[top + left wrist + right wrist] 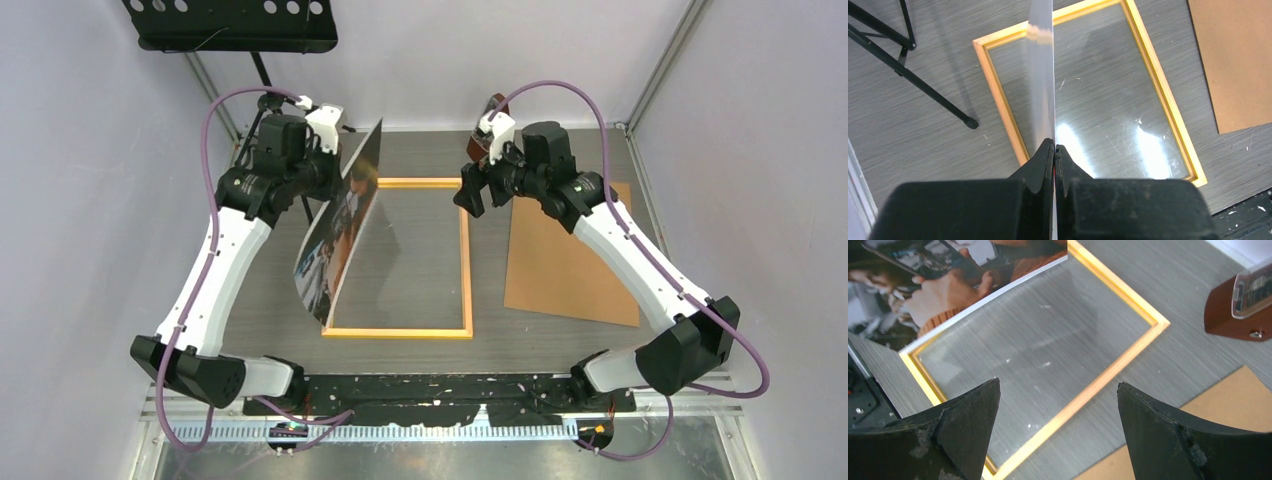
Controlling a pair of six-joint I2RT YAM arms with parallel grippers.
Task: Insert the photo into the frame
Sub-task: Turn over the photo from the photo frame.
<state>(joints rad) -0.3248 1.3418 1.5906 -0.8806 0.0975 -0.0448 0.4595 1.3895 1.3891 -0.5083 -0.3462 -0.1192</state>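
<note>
Left to right: my left pincer (1054, 148) is gripping the photo (338, 238) by one edge, holding it steeply tilted over the left strip of the frame (467, 262). My right pincer (1058, 415) is hovering wide open and empty above the frame. The photo is lifted but not yet lying inside; lowering it flat is what is left.

Grey wood-grain worktop (400, 355) with the yellow frame (466, 260) lying flat at centre. A brown board (570, 260) lies at its 3 o'clock, a black stand (923, 85) at 10 o'clock, a small brown case (1228, 315) at 1 o'clock.
</note>
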